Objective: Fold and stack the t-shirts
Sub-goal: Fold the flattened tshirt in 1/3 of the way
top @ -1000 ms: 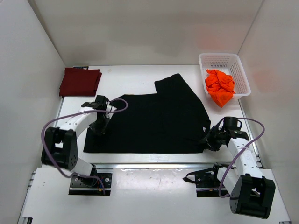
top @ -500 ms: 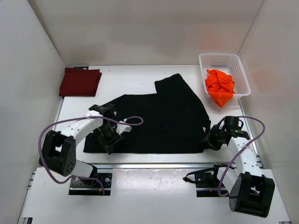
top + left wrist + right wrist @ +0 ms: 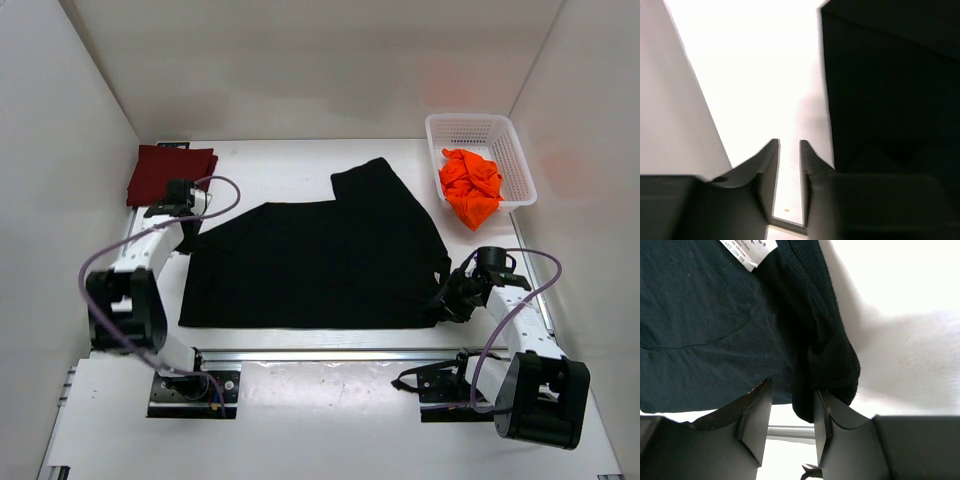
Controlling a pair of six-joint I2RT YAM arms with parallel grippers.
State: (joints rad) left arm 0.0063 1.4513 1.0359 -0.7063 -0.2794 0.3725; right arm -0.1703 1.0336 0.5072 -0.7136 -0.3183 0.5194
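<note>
Maroon t-shirt (image 3: 168, 176); black t-shirt (image 3: 320, 268); orange t-shirt (image 3: 470, 188); white basket (image 3: 467, 120)

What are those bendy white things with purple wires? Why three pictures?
They are two robot arms bolted to a white table. One picture looks down from above; the other two come from cameras on the wrists. A black t-shirt lies spread in the middle. A folded maroon t-shirt sits far left, and a crumpled orange t-shirt lies in a white basket. The right end effector, the pinching part, is open around the black shirt's edge. The left end effector is open and holds nothing.
</note>
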